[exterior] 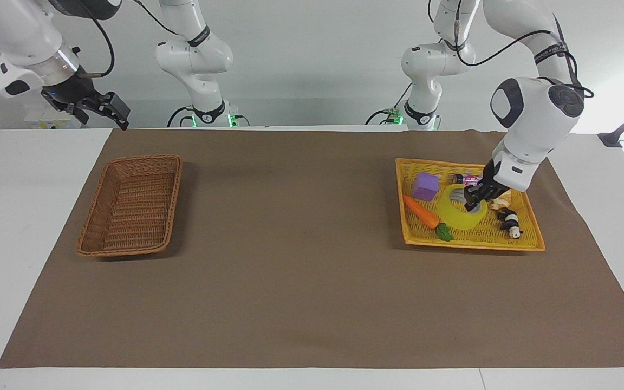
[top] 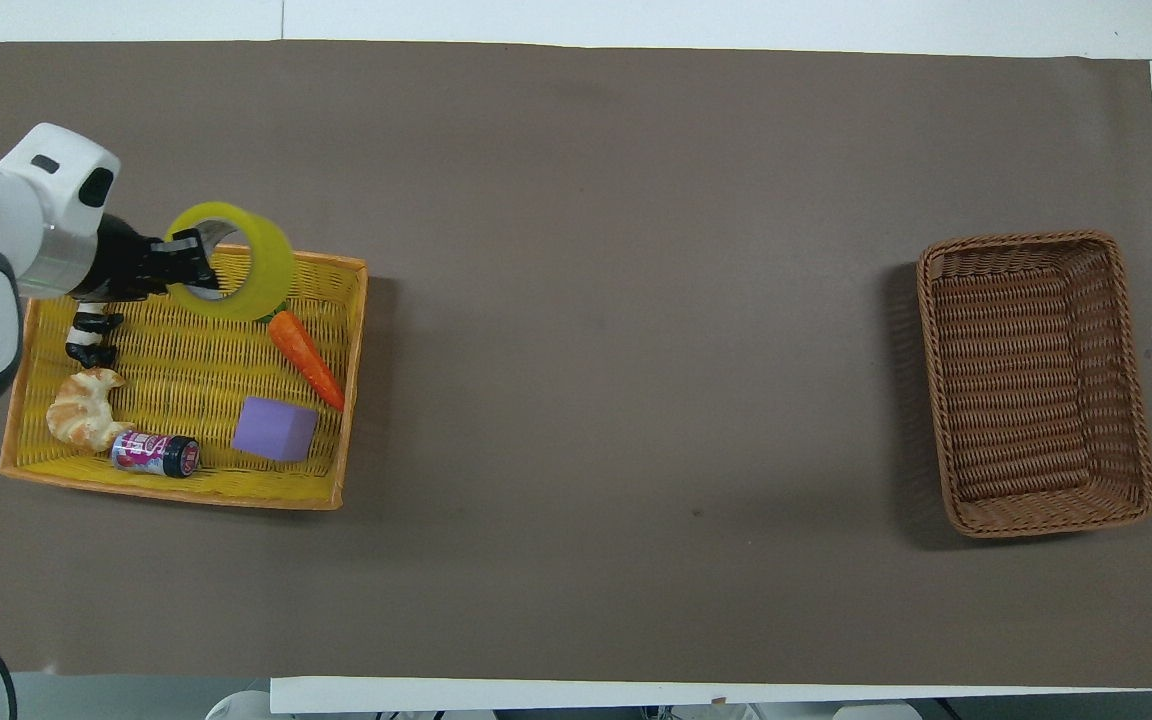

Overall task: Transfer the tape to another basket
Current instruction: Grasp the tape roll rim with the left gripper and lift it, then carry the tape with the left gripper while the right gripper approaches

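Tape (exterior: 459, 214) gripped by left hand (exterior: 474, 203), above tray (exterior: 474, 244)

Left gripper (exterior: 474, 205) sits in the tape (exterior: 461, 214) hole, but its jaws are mostly visible in the facing view; the tape also covers most of the carrot's leaf (top: 279, 308) in the overhead view. Right gripper (exterior: 107, 110) shows only as a dark sliver at the overhead frame's edge, and the left arm is cropped there too. Label on the small can (top: 156, 453) is too small to read, and the black-and-white toy (top: 91, 338) is probably an animal figure, hard to tell.
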Controlling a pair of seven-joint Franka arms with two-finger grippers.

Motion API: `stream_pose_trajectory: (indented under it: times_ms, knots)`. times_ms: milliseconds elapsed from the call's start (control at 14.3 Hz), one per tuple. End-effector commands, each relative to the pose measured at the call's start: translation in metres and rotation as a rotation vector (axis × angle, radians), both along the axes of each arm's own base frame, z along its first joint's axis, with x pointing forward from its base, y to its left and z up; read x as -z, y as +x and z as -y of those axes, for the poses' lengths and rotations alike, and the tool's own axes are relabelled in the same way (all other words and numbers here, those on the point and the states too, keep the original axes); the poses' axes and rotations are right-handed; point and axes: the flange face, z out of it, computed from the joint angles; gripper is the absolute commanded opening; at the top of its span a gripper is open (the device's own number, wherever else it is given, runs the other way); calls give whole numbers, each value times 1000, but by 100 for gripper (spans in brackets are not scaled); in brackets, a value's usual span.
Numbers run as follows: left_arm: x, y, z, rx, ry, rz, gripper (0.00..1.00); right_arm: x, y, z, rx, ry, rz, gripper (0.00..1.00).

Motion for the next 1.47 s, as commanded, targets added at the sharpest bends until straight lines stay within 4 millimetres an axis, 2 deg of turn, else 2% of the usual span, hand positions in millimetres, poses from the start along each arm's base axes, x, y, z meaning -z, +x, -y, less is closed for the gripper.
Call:
stream_pose_trajectory:
  times_ms: [0,140,210,350,420,560,840,980,1260,1400]
  knots:
    - [-8,-3,84,-74,-136,21,0,1,-4,2,-20,5,2,100]
    - [-18,-18,139,-21,-190,76,0,1,-5,1,-21,8,-4,100]
    - [-24,-21,154,-34,-247,90,0,1,-4,-2,-26,8,-4,100]
    - [-21,-28,175,-14,-277,86,0,2,-3,-14,-80,37,-3,100]
    - [-28,-29,185,2,-287,98,0,5,-3,-16,-104,98,3,100]
    - [-40,-29,193,13,-299,104,0,9,-2,-18,-90,256,42,100]
    - [-39,-29,195,20,-295,103,0,15,-4,-40,-77,458,79,100]
    - [-38,-35,205,38,-294,101,0,22,-3,-50,-48,577,139,100]
    - [-38,-36,206,40,-294,103,0,55,11,-67,66,757,245,100]
    - [-37,-36,206,41,-292,98,0,73,18,-87,104,831,256,100]
